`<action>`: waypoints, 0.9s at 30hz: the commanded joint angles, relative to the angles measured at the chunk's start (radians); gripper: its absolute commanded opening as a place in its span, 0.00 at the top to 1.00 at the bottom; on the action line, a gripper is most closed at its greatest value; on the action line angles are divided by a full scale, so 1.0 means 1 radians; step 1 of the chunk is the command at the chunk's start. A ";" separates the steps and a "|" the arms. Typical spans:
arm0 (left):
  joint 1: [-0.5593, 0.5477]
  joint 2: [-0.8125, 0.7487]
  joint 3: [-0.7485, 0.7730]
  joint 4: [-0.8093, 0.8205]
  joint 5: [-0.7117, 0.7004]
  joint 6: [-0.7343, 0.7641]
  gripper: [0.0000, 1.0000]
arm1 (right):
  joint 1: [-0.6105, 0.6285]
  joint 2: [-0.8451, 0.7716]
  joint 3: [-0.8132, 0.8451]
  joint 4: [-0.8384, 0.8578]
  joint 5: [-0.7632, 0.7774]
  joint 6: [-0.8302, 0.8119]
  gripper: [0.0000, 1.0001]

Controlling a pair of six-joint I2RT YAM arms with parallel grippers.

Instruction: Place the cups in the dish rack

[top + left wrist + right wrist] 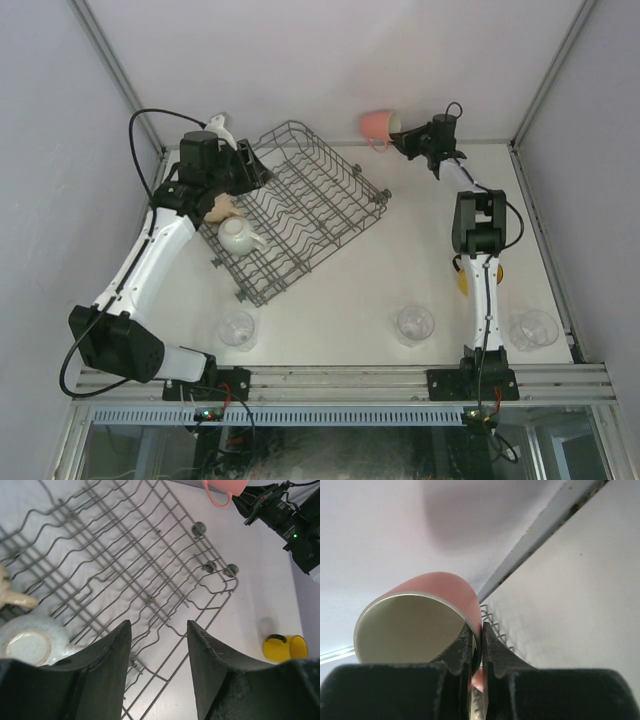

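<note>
My right gripper (408, 138) is shut on the rim of the pink cup (378, 124) and holds it in the air near the back wall, right of the dish rack (310, 200). In the right wrist view the gripper (476, 630) pinches the wall of the pink cup (415, 625), one finger inside. My left gripper (159, 625) is open and empty above the rack (125, 555). In the top view it (252, 168) is at the rack's left end. A white mug (238, 236) lies in the rack with a tan mug (222, 208) beside it.
A yellow mug (285, 647) stands right of the rack, mostly hidden behind the right arm (463, 281) in the top view. Three clear glass tumblers (238, 330) (415, 322) (533, 328) stand along the near edge. Walls close the back and sides.
</note>
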 commanded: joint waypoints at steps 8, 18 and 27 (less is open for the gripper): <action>0.004 -0.059 -0.183 0.385 0.239 0.015 0.31 | -0.007 -0.475 -0.333 0.293 -0.146 0.064 1.00; 0.000 0.036 -0.130 0.559 0.462 -0.019 0.22 | 0.061 -0.779 -0.661 0.482 -0.249 0.280 1.00; -0.073 0.071 -0.038 0.572 0.592 -0.027 0.18 | 0.155 -0.965 -0.826 0.489 -0.279 0.339 1.00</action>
